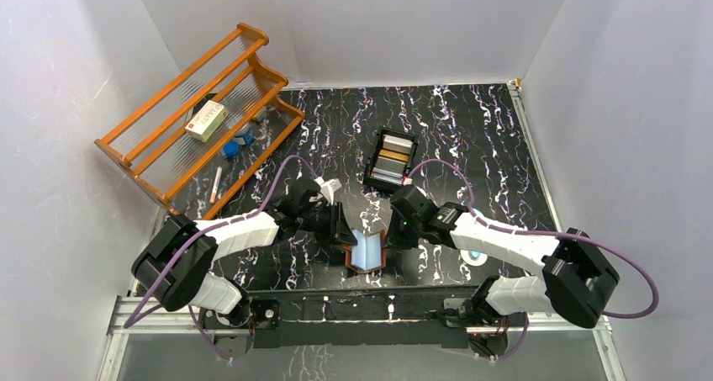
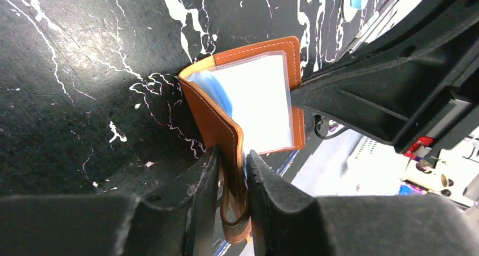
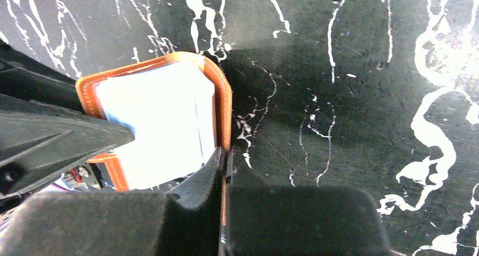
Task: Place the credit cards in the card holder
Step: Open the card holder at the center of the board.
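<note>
The brown leather card holder (image 1: 367,251) stands open near the table's front edge, pale blue inner sleeves showing. My left gripper (image 1: 343,227) is shut on its left flap and strap; in the left wrist view (image 2: 233,163) the leather (image 2: 226,120) sits between the fingers. My right gripper (image 1: 392,228) is shut on the right flap (image 3: 224,106), with its fingertips (image 3: 223,156) pinching the edge. The credit cards (image 1: 393,158), gold and grey, lie stacked in a black open-top tray (image 1: 389,158) behind the holder.
An orange wooden rack (image 1: 198,116) stands at the back left with a pale box (image 1: 207,119) and small items on it. A white round object (image 1: 476,257) lies under the right arm. White walls close in the table.
</note>
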### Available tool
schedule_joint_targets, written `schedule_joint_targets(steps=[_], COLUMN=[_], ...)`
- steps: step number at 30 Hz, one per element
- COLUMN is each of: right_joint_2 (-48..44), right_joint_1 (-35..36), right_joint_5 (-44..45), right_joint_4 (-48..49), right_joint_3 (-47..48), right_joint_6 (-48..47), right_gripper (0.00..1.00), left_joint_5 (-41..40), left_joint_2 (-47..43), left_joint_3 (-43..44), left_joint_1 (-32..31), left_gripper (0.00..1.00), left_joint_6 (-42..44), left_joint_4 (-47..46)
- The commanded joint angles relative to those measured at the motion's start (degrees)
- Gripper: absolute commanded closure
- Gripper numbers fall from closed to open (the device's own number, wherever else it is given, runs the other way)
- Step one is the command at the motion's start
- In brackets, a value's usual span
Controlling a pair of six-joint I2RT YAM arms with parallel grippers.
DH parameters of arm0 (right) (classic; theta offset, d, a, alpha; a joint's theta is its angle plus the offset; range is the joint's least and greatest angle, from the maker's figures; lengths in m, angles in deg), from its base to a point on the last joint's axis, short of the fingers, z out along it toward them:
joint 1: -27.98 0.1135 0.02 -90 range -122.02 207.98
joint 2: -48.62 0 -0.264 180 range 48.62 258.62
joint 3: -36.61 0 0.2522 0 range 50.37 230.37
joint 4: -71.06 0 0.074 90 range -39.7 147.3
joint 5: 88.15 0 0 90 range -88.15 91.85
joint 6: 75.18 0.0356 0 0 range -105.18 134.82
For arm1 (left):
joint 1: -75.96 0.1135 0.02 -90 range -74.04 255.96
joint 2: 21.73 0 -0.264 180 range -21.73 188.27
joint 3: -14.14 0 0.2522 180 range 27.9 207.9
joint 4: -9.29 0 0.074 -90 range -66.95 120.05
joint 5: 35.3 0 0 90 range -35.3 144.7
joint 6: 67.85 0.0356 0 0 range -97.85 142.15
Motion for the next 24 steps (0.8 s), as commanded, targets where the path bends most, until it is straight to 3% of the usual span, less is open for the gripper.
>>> schedule_joint_targets(steps=[1, 4, 7, 9, 15, 20, 24], right_joint_2=[-2.13, -2.91, -4.1, -5.97, -8.56, -4.7, -0.32], right_joint_1=[-0.29, -0.39, -0.56, -0.21, 2.12, 2.82, 2.83], right_joint_5=[0.87, 2.56, 3.93, 3.84, 0.38, -4.08, -1.45], right_joint_4=[3.59, 2.94, -4.75, -8.92, -4.28, 6.74, 7.77], right_joint_3=[-2.34, -2.88, 1.51, 6.05, 9.77, 5.88, 4.58], right_joint_6=[-0.25, -0.56, -1.02, -1.8, -0.68, 0.09, -1.23], right_gripper=[0.99, 0.85, 0.67, 0.63, 0.65, 0.72, 0.8], left_joint_5=[-0.1, -0.85, -1.56, -1.41, -1.48, -2.31, -2.32], left_joint_2=[-1.05, 0.38, 0.85, 0.08, -2.6, -4.62, -3.97], left_joint_3=[-0.47, -0.48, -0.06, 0.18, 1.87, 2.2, 0.65], left_joint_1=[0.2, 0.2, 0.2, 0.15, 0.11, 0.03, 0.02], left_gripper=[0.82, 0.93, 0.98, 1.0, 1.0, 1.0, 1.0], left_joint_6=[1.25, 2.16, 3.06, 2.74, 0.76, 0.16, -0.51], left_joint_4=[0.17, 0.87, 2.35, 2.42, 2.27, 2.46, 0.23])
